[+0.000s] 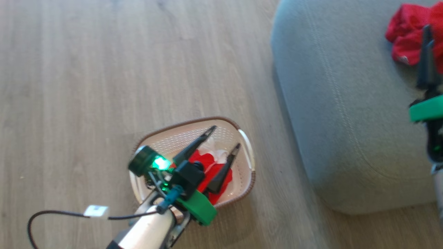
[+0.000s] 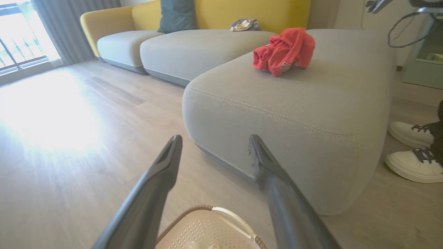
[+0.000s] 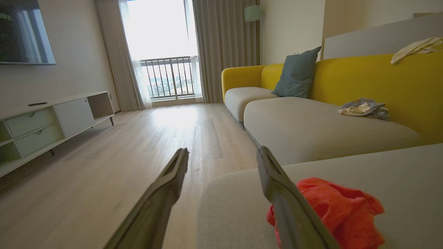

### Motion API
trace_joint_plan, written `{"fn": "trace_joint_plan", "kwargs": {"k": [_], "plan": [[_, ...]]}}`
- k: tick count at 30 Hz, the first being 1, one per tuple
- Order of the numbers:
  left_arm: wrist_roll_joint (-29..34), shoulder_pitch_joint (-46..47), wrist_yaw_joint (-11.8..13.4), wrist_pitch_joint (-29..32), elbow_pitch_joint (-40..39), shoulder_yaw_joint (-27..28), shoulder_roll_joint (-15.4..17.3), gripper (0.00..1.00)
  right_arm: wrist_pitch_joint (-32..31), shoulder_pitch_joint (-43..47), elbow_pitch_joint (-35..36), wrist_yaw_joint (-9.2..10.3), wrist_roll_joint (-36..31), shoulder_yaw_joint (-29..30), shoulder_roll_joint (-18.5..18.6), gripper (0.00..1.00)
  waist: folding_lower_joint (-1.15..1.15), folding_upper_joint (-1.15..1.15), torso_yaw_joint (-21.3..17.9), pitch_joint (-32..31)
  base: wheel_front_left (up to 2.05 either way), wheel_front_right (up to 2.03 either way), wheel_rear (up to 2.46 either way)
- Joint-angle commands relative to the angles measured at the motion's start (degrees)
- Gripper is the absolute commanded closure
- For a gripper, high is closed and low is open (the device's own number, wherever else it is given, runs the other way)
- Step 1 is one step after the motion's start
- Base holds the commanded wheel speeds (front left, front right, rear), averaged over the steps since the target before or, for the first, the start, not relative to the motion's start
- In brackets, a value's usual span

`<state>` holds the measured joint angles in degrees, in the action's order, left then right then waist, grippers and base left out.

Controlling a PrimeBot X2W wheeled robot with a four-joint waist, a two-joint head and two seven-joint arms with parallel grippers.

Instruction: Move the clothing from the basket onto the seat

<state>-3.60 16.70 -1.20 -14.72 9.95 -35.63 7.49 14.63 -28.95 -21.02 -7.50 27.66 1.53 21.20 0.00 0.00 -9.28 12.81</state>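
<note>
Hovering above the basket, the left gripper is spread wide — empty.

left gripper: long dark tapered fingers | green wrist bracket | pale forearm | black cable, white tag

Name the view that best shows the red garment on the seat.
Left wrist view: the crumpled red fabric garment lies whole, unobstructed. Head view crops it at the edge; right wrist view hides part behind the right gripper.
</note>
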Motion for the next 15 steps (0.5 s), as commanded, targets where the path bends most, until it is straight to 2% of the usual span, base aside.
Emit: {"fn": "trace_joint_plan", "kwargs": {"k": [1,9,15], "plan": [[-0.43,-0.38,1.46,-0.28,-2.41,5.29,-0.90,0.00,0.37,3.49,6.90,0.01,0.38,-2.15,-0.41,0.00,0.00,0.00,3.49,-2.36,0.00,0.00,0.00],[-0.92,-3.42,4.29,-0.28,-3.20,13.40,-2.77,0.00,0.37,10.86,14.65,0.01,-2.58,-5.19,-3.11,0.00,0.00,0.00,7.74,-4.93,0.00,0.00,0.00],[-0.37,-6.09,7.85,-0.28,-3.88,19.20,-3.85,0.00,0.37,15.89,18.02,0.01,-5.31,-6.87,-6.61,0.00,0.00,0.00,10.20,-7.42,0.00,0.00,0.00]]}}
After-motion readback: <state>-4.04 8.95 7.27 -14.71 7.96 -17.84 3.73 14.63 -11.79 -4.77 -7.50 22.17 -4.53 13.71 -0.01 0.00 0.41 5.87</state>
